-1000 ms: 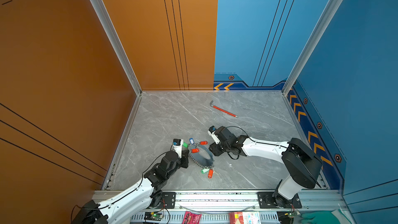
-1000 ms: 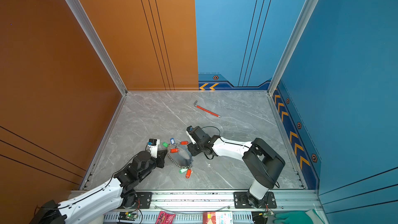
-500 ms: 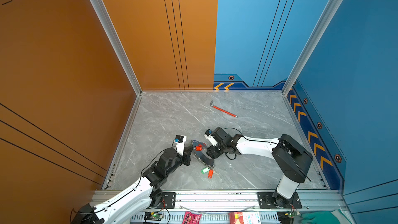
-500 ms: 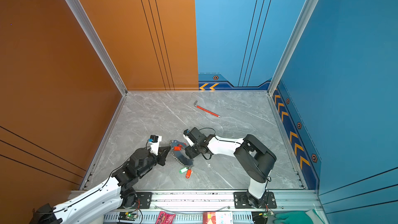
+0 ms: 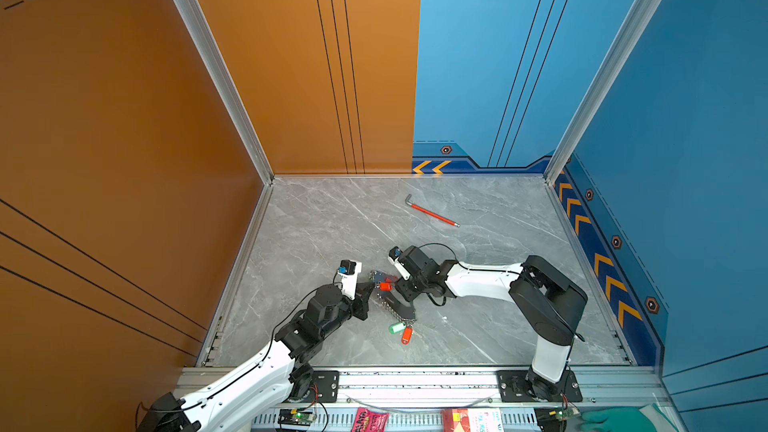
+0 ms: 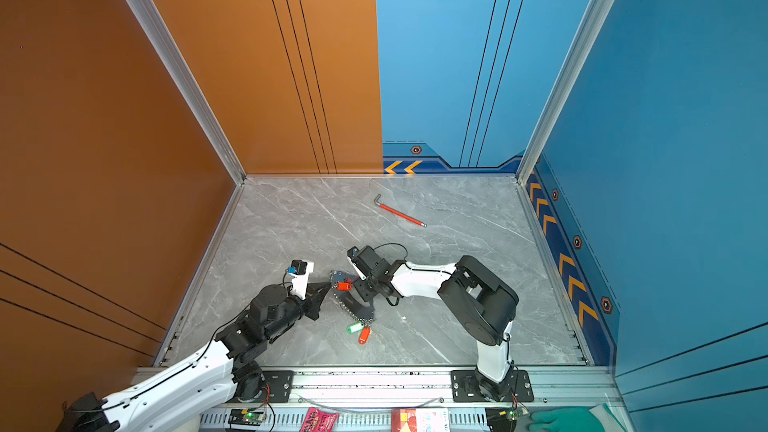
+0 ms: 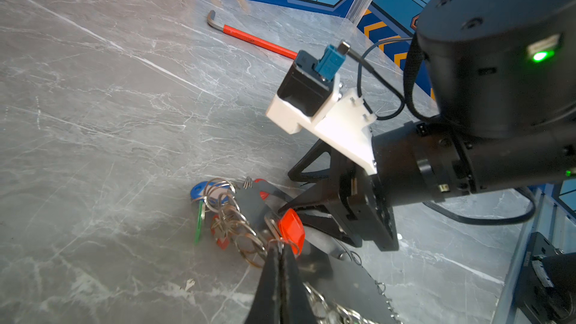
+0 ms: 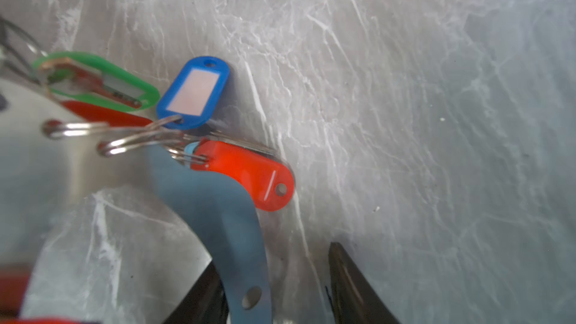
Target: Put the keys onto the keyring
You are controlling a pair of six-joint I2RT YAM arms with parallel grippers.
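Note:
The keyring (image 5: 395, 307) is a dark grey hoop edged with a chain of silver rings (image 7: 240, 225). It stands tilted between both grippers. Green (image 5: 397, 327) and orange (image 5: 406, 335) key tags lie at its near end. Blue (image 8: 194, 91), green (image 8: 93, 79) and orange (image 8: 249, 176) tagged keys cluster at its far end. My left gripper (image 7: 280, 249) is shut on a small split ring beside an orange tag (image 7: 291, 232). My right gripper (image 8: 272, 255) is open. The hoop's flat band (image 8: 230, 229) runs between its fingers, against one finger, with a gap to the other.
A red-sleeved hex wrench (image 5: 432, 214) lies on the grey marble table (image 5: 324, 226) toward the back. Orange and blue walls close the sides and back. A metal rail with both arm bases (image 5: 536, 384) runs along the front edge.
The right gripper has moved down onto the keyring. The hoop has tipped from lying flat to standing tilted, and its far tags have bunched up. The left gripper stays shut at the far end.

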